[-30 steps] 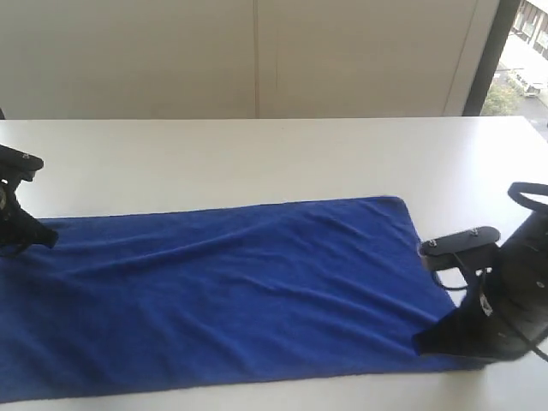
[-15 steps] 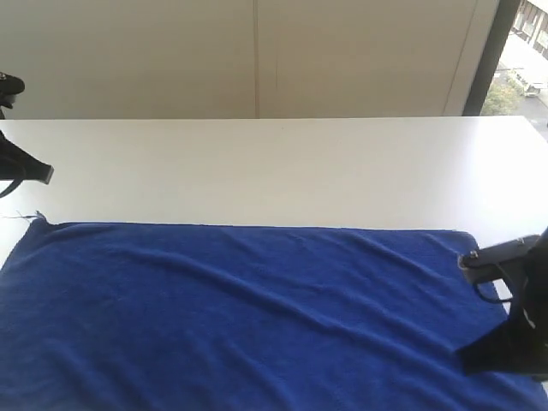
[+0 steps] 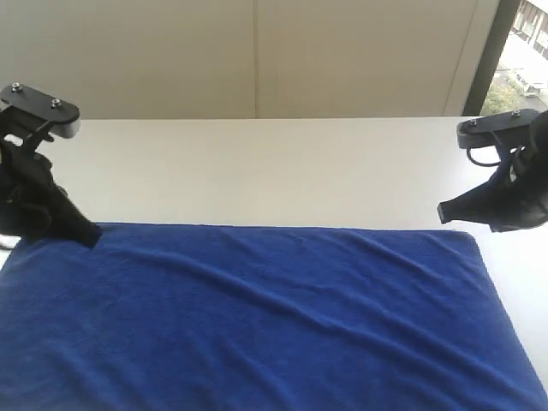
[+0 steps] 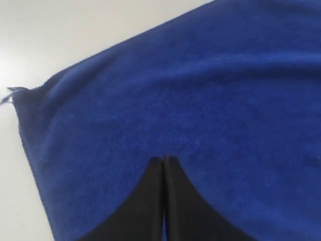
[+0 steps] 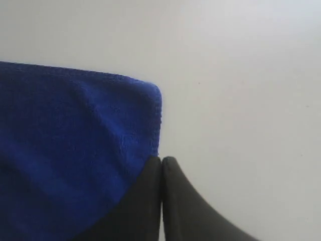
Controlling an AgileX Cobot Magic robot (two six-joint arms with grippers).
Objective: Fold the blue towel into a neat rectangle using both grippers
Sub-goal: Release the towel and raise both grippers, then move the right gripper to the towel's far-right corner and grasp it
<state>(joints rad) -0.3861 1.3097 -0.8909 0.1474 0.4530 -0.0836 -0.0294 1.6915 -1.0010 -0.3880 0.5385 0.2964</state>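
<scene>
Blue towel (image 3: 257, 325) flat, far edge straight (open table (image 3: 274, 163) beyond).

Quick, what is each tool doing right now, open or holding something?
Left tool: shut, over the blue towel, no cloth pinched.
Right tool: shut, empty, beside the towel's corner.
</scene>
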